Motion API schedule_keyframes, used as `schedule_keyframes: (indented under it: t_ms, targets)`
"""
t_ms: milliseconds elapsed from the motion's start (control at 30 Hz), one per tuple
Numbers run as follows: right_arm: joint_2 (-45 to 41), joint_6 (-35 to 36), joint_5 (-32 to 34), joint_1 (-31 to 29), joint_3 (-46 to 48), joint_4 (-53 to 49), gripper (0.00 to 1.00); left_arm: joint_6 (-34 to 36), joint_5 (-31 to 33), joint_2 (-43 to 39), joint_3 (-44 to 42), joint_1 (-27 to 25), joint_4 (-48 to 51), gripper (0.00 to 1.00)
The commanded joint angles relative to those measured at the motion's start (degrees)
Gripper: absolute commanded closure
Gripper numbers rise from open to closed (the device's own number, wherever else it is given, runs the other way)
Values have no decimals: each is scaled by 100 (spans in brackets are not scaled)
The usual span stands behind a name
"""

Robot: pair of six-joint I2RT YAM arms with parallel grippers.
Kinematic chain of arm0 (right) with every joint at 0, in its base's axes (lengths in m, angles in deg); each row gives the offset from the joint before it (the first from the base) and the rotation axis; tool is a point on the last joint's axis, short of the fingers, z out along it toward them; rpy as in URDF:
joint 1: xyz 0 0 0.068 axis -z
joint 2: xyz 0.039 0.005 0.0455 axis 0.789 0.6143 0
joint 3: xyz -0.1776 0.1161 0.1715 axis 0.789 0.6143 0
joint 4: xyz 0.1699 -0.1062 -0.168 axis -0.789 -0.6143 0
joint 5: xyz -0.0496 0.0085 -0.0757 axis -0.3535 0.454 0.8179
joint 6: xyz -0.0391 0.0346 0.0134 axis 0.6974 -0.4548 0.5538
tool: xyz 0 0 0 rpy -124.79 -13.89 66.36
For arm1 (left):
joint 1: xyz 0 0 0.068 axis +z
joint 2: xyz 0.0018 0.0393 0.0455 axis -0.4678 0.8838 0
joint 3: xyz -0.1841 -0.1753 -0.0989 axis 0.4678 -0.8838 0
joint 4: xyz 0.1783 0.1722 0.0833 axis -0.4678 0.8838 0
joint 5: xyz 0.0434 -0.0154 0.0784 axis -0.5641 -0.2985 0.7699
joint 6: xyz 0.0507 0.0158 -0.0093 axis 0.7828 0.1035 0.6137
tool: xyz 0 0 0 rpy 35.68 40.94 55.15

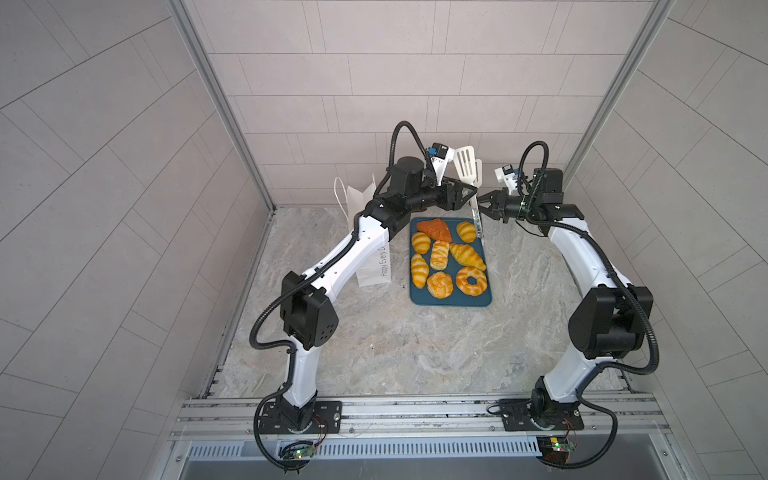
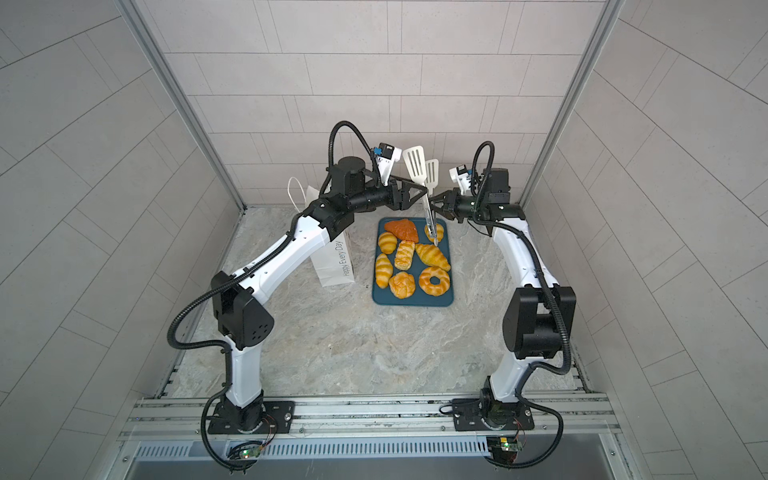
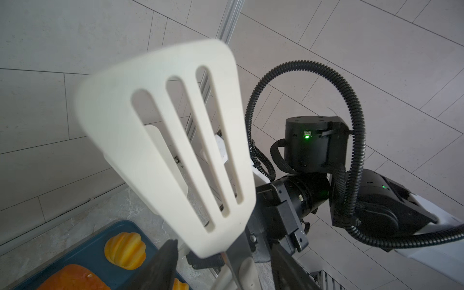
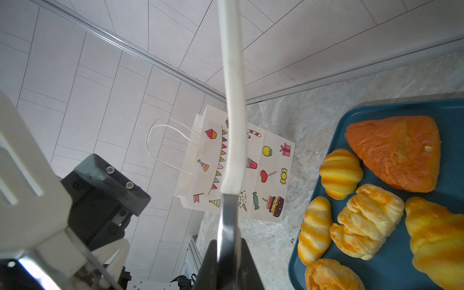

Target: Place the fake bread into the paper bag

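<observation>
My right gripper point(image 4: 227, 261) pinches the thin steel strip of the white slotted tongs point(image 1: 467, 166). My left gripper point(image 3: 223, 251) stands spread either side of their handle. Below, all the glossy, striped fake bread point(image 1: 467, 254) lies on the flat teal tray point(image 1: 449, 302). The matte paper bag point(image 1: 376, 272) stands just beside it.

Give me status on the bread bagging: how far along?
Done: nothing bagged; all eight pieces of fake bread lie on the tray. In hand: the right gripper is shut on the tongs, the left gripper open around them. Left: every piece has to go into the paper bag beside the tray.
</observation>
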Motion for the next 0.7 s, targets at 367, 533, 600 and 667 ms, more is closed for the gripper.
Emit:
schedule_keyframes:
  t_ms: [367, 533, 600, 667]
  targets:
    - [122, 401, -418, -280, -623, -415, 95, -94, -657, -309, -161, 57, -487, 39]
    - [217, 438, -480, -282, -774, -525, 94, -150, -770, -457, -327, 166, -635, 45]
    - [261, 486, -515, -285, -830, -608, 94, -220, -820, -535, -448, 213, -781, 46]
    - [338, 697, -543, -286, -967, -914, 94, -252, -877, -602, -518, 257, -861, 47]
